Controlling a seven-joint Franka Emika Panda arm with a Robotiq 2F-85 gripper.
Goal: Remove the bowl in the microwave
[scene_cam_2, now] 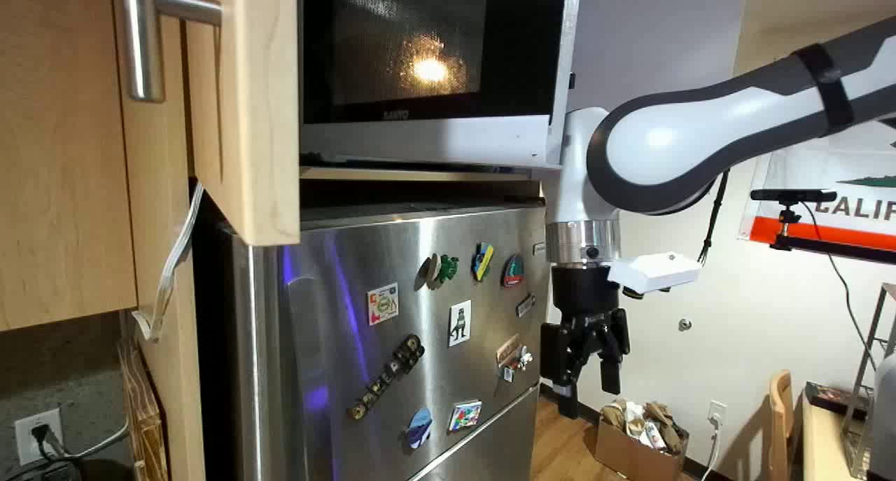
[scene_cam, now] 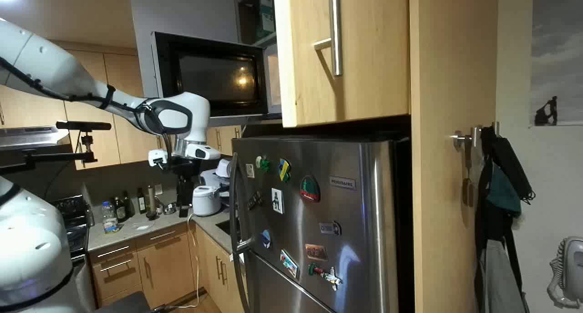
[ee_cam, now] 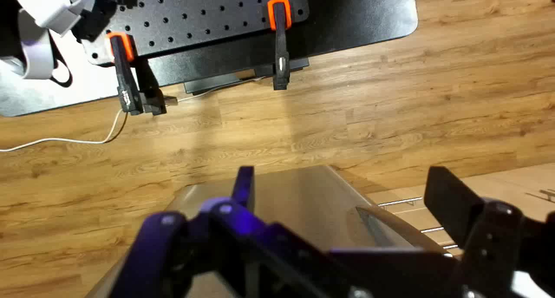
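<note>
Microwave (scene_cam: pixel 214 71) is up high, above the steel fridge (scene_cam: pixel 346 208). Its door (scene_cam_2: pixel 434 47) stands swung out: SANYO lettering and a bright light reflection on the outer face in an exterior view. The microwave's inside is blocked from both exterior views, partly by a wooden cabinet door (scene_cam: pixel 369 53) with a bar handle, so I can't tell where the bowl sits.

Gripper (scene_cam_2: pixel 588 391) hangs pointing straight down, lower than the microwave, out in front of the fridge. Fingers (ee_cam: pixel 451 198) are spread wide, clear gap between them. Wrist view looks past them to the fridge front and the wood floor (ee_cam: pixel 368 124); fingers are apart from both.

Arm (scene_cam: pixel 63 71) overlaps the lower corner of the microwave door in an exterior view. Can't tell if they touch.

Fridge face carries a bunch of magnets (scene_cam: pixel 309 188). White rice cooker (scene_cam: pixel 206 201) stands upright on the counter (scene_cam: pixel 125 233), bottles (scene_cam: pixel 109 217) farther along it, upright too.

Wrist view also has a black perforated plate (ee_cam: pixel 208 11) with orange-and-black clamps (ee_cam: pixel 282 50) on its edge. Cardboard box (scene_cam_2: pixel 633 460), stuffed full, sits on the floor, well apart from the gripper.
</note>
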